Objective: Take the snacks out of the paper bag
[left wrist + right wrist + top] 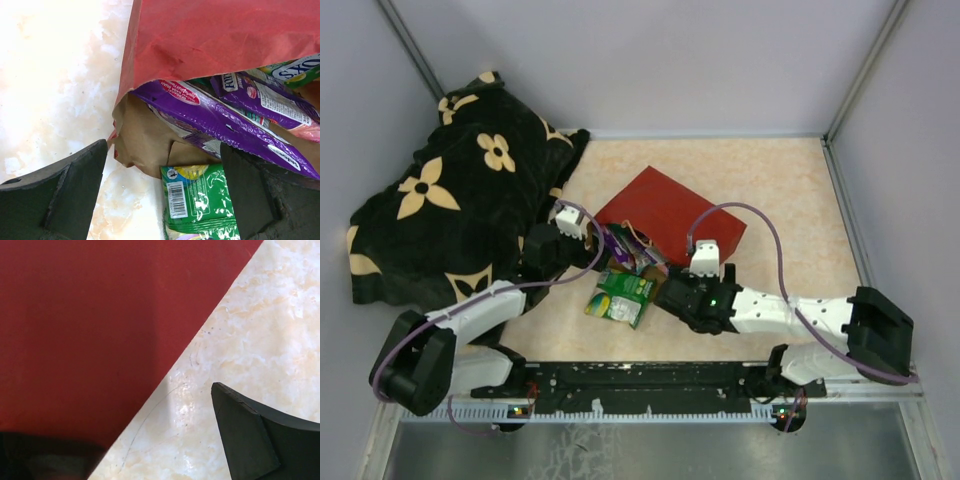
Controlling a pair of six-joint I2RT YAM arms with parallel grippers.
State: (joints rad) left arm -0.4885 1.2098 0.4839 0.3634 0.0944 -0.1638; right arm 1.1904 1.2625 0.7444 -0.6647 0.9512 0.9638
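- The left tool (162, 160) is released wide at the mouth of the paper bag (665, 210) and holds nothing.
- The emptying seems only begun: a glossy purple packet (225, 125) lies inside the mouth, and a flat green packet (200, 200) lies half outside it on the desk (770, 180).
- Taking out a packet calls for a pinch on thin, slippery foil.
- The right tool (135, 435), also released, hangs over the bag's matte red side.

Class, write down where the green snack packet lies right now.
In the top view the green snack packet lies on the table near the centre, at the open mouth of the red paper bag, on its near side.
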